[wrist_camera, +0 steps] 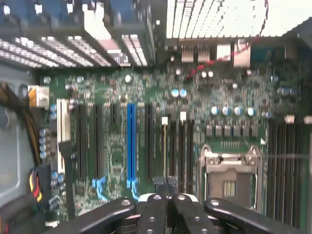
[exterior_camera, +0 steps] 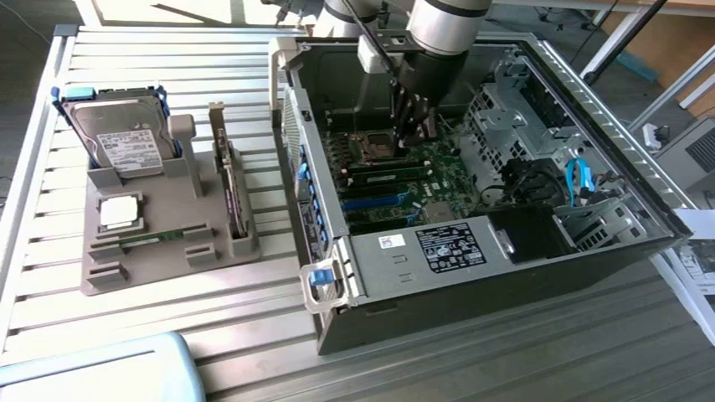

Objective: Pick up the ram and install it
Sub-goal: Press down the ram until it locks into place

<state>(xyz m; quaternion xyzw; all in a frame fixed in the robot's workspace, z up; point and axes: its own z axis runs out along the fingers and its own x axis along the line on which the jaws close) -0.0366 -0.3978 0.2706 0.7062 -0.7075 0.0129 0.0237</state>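
Now the gripper (exterior_camera: 416, 138) is seen lowered inside the open computer case (exterior_camera: 581, 251), fingers (wrist_camera: 155, 209) pressed fully together over the motherboard (wrist_camera: 146, 122), nothing visibly held; whether the ram is seated cannot be told

Lab — slatted metal bench (exterior_camera: 146, 335)

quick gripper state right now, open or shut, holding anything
gripper: shut, fingers together above the motherboard inside the computer case; it grips nothing between them.
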